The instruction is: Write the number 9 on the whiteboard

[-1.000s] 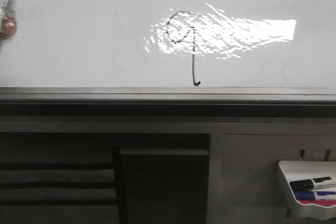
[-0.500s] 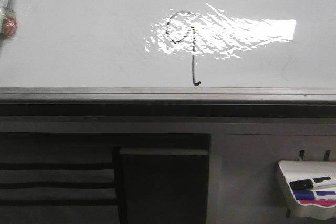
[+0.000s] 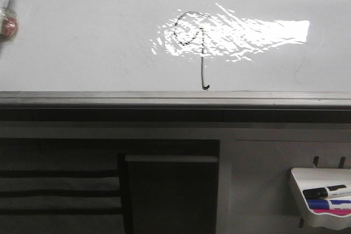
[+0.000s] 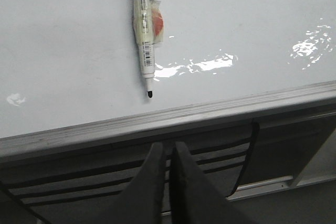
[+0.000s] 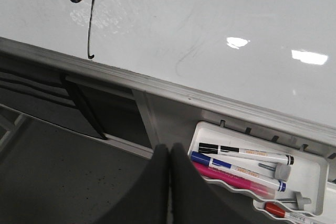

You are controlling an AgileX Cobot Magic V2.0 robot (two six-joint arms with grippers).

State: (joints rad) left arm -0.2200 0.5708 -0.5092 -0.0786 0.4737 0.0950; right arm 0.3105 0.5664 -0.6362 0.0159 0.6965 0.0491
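Observation:
The whiteboard (image 3: 82,42) fills the upper front view, with its grey bottom rail (image 3: 164,98). A black number 9 (image 3: 202,53) is drawn at its middle, with an oval loop and a long tail ending in a small hook; part of it shows in the right wrist view (image 5: 88,19). A white marker (image 4: 144,30) with a black tip sticks to the whiteboard (image 4: 252,19) at its left edge (image 3: 5,9). My left gripper (image 4: 169,148) is shut and empty below the rail. My right gripper (image 5: 169,150) is shut and empty next to the marker tray.
A white marker tray (image 3: 321,204) hangs at the lower right and holds black, blue and pink markers (image 5: 236,163). Dark panels and slats (image 3: 60,190) lie below the rail, with a dark block (image 3: 171,190) at the centre.

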